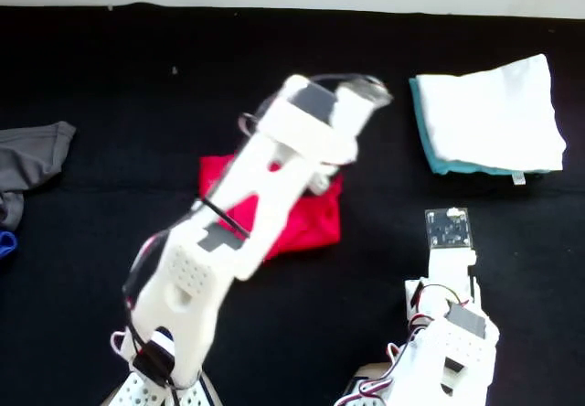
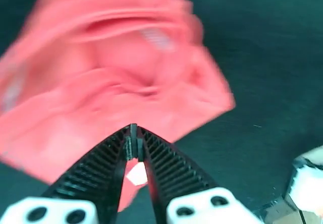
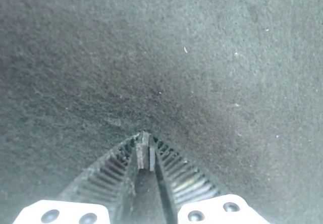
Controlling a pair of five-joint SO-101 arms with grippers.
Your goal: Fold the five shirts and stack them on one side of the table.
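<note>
The black-covered table (image 1: 110, 49) carries everything, and we take its layout as a sorting scheme: finished work far right, waiting work at the left edge, the piece in hand in the middle. The left arm (image 1: 238, 232) slants out over that middle. Its gripper (image 2: 132, 138) hangs above the red shirt (image 2: 101, 77) with its jaws pressed together, probably poised to press or nudge the cloth, though the blur leaves us unsure whether it touches. On the right a folded white shirt (image 1: 489, 113) lies on a teal shirt (image 1: 431, 157), the start of the stack. The red shirt looks roughly folded into a lumpy rectangle with soft creases and one corner sticking out, so we judge it not yet tidy enough to stack. A crumpled grey shirt (image 1: 32, 154) waits at the left edge. The right arm (image 1: 448, 333) sits at the near edge, its gripper (image 3: 145, 151) closed over bare cloth. A scrap of blue garment (image 1: 5, 241) lies just beside the grey shirt.
</note>
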